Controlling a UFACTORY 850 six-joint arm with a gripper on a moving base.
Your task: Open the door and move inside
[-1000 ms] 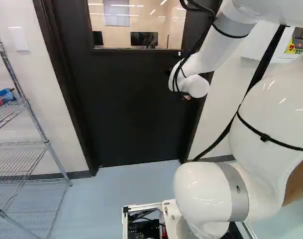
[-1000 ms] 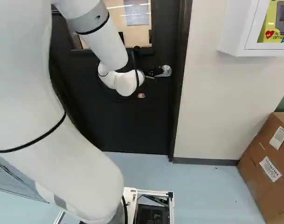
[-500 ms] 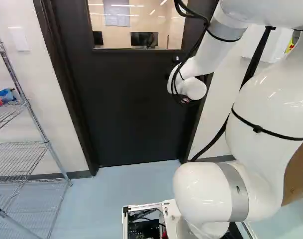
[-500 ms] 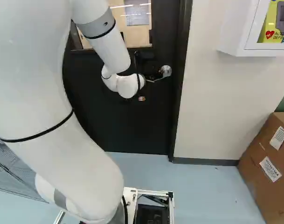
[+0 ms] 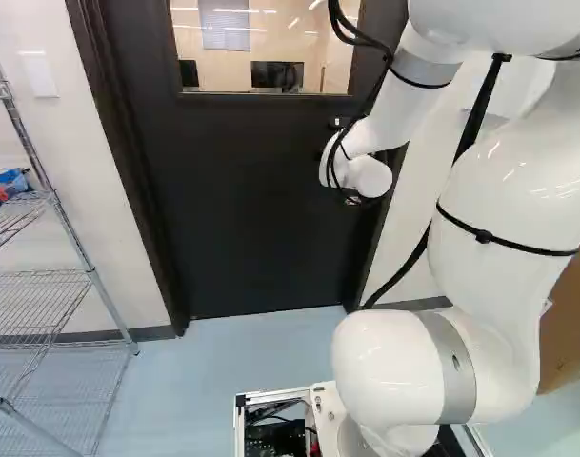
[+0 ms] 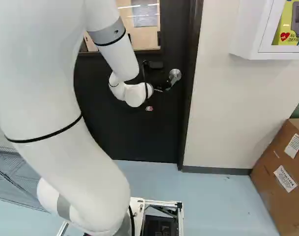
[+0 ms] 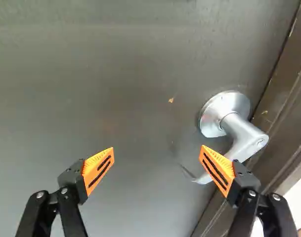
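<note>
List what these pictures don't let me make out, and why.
- Door handle, middle of lever: behind a gripper finger, wrist view; whether they touch is unclear.
- Door, top: cut off by upper edge, both base views.
- Blue and red items: cut off by left edge, left base view.

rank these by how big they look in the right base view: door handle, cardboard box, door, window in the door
1. door, even partly hidden
2. cardboard box, cut off by the view's edge
3. window in the door, partly hidden
4. door handle
</note>
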